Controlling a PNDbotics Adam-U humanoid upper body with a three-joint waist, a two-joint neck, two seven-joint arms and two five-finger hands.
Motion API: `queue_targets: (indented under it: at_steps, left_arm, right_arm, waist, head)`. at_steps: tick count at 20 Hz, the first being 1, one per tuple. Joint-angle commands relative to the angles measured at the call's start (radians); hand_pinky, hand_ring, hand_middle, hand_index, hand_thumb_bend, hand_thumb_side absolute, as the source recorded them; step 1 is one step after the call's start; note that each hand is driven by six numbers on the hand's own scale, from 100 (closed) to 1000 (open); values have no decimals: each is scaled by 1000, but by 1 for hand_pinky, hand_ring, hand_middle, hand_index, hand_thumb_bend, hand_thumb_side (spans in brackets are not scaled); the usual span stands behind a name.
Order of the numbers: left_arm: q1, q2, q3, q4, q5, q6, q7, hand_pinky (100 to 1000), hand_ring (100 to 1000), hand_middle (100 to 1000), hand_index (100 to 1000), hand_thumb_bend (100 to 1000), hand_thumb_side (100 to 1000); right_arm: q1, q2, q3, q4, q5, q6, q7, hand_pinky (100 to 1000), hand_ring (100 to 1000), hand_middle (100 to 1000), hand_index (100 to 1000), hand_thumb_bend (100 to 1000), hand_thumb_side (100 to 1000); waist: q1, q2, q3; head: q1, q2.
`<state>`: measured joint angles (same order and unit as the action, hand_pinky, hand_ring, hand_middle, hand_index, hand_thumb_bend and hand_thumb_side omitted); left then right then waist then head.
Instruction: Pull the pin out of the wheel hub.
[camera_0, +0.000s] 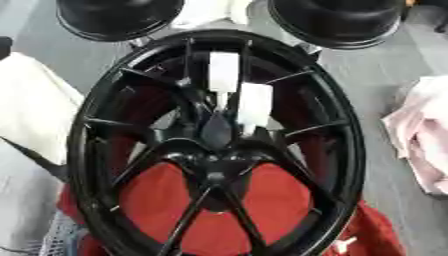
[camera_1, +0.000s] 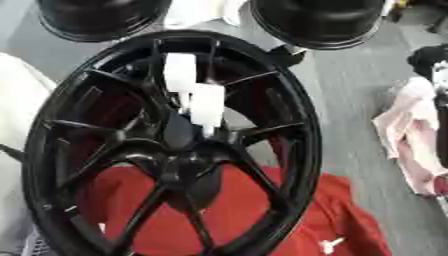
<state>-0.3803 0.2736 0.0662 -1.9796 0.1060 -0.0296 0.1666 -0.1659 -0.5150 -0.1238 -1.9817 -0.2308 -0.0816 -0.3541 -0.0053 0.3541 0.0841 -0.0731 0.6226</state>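
The wheel hub (camera_0: 214, 150) lay flat, centre exposed for access; white pieces (camera_0: 241, 95) sat just above it; neither hand showed, fingers untellable.

One black spoked wheel (camera_0: 219, 150), lying flat, centre frame. Two white rectangular pieces (camera_0: 224, 71) (camera_0: 255, 105) at upper spokes, near hub. Two black round objects (camera_0: 118, 17) (camera_0: 337, 20) at far edge, behind wheel. One red cloth (camera_0: 219, 200) under wheel. One pink cloth (camera_0: 424, 135) right. One white cloth (camera_0: 31, 125) left.
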Motion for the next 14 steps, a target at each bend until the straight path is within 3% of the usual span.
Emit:
queue_targets:
  at_steps: [1, 14]
  left_arm:
    - [-7, 13, 9, -20, -2, -1, 1, 825, 712, 644, 867, 100, 786]
    - [-3, 14, 9, -20, -2, 1, 2, 824, 712, 643, 867, 100, 789]
  right_arm:
    - [-2, -17, -10, -18, 0, 0, 0, 848, 730, 633, 632, 100, 578]
    - [-1, -22, -10, -18, 5, 3, -2, 848, 731, 634, 633, 100, 579]
  waist:
    - [1, -22, -1]
    - [1, -19, -3]
  head:
    - [-5, 4]
    - [-36, 55]
